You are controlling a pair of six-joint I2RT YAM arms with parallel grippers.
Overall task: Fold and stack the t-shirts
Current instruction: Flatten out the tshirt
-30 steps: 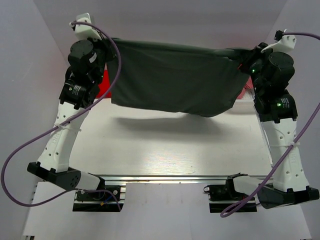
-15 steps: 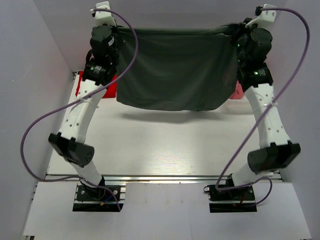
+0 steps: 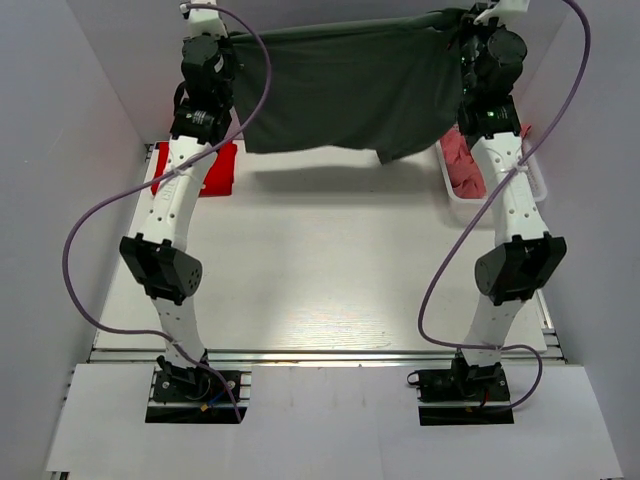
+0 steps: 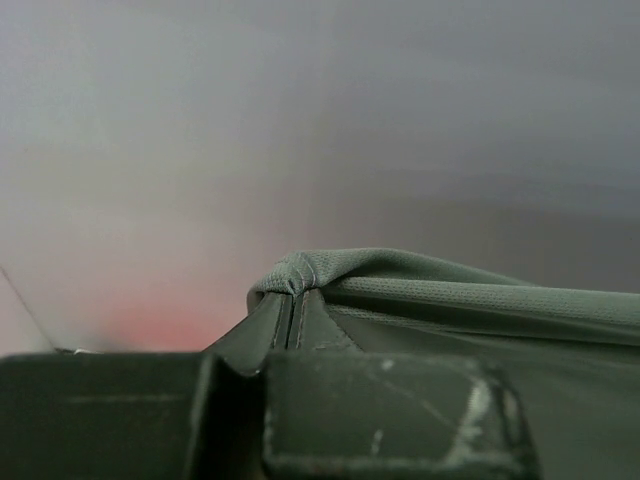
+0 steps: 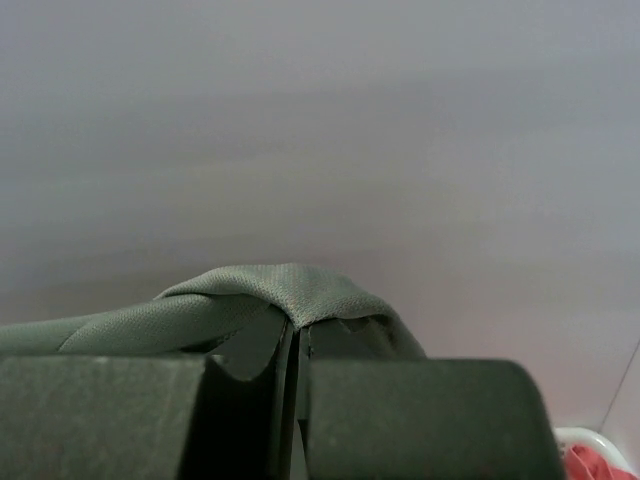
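A dark grey t-shirt (image 3: 345,90) hangs stretched between my two grippers, high above the far end of the table. My left gripper (image 3: 226,38) is shut on its left top corner (image 4: 300,275). My right gripper (image 3: 462,20) is shut on its right top corner (image 5: 285,290). The shirt's lower edge hangs free above the table. A bright red t-shirt (image 3: 212,168) lies on the table at the far left, partly behind my left arm. Dusty pink t-shirts (image 3: 468,165) lie in the white basket (image 3: 452,190) at the far right.
The white table top (image 3: 320,270) lies below the hanging shirt. Grey walls close in on both sides and at the back. Purple cables loop from both arms.
Both arms have stretched out and carried the dark grey t-shirt towards the far end of the table. The basket with pink shirts now shows.
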